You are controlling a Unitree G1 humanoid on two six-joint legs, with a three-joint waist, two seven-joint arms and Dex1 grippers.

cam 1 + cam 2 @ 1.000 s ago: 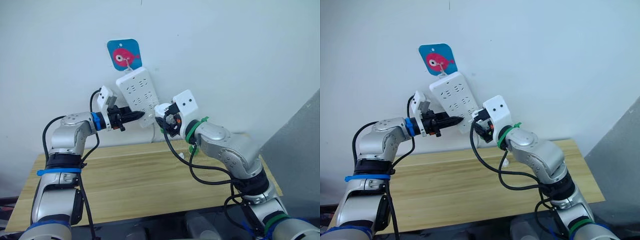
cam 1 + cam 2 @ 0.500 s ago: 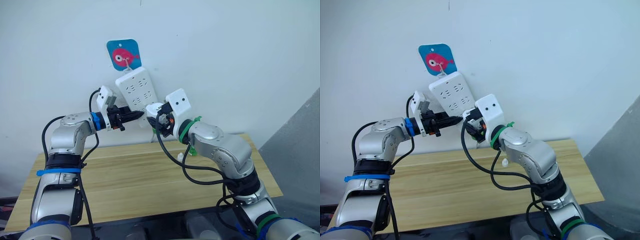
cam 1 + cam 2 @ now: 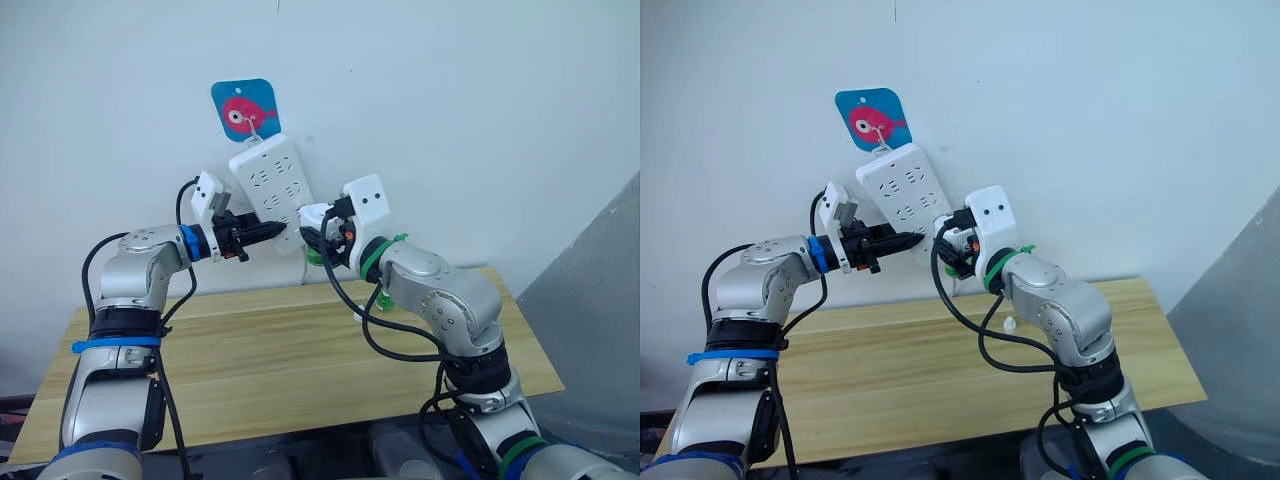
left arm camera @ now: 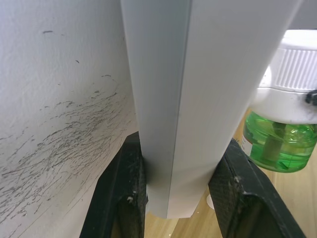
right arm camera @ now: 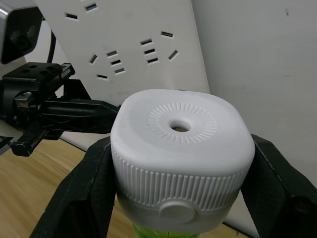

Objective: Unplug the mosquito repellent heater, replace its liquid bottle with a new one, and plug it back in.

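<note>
Right gripper (image 5: 178, 198) fingers pinch the heater (image 5: 181, 153), green bottle below, beside the strip's (image 3: 272, 188) lower edge. Left gripper (image 4: 181, 198) fingers clamp that strip's end, steadying it; prongs unseen.

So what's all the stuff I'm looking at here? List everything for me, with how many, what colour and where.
Power strip: one, white, hanging tilted on the wall from the hook sign.
Hook sign: one, blue with a pink fish, on the wall above the strip.
Mosquito repellent heater: one, white, round vent hole on top, at the strip's lower end.
Liquid bottles: two, green, one under the heater's white body, one on the table behind the right arm.
Small cap: one, white, lying on the table below the right arm.
Table: one, light wood, against the wall.
Wall: white, scuffed near the strip.
Left gripper: black fingers clamped on the strip's edges.
Right gripper: black fingers closed on the heater's sides.
</note>
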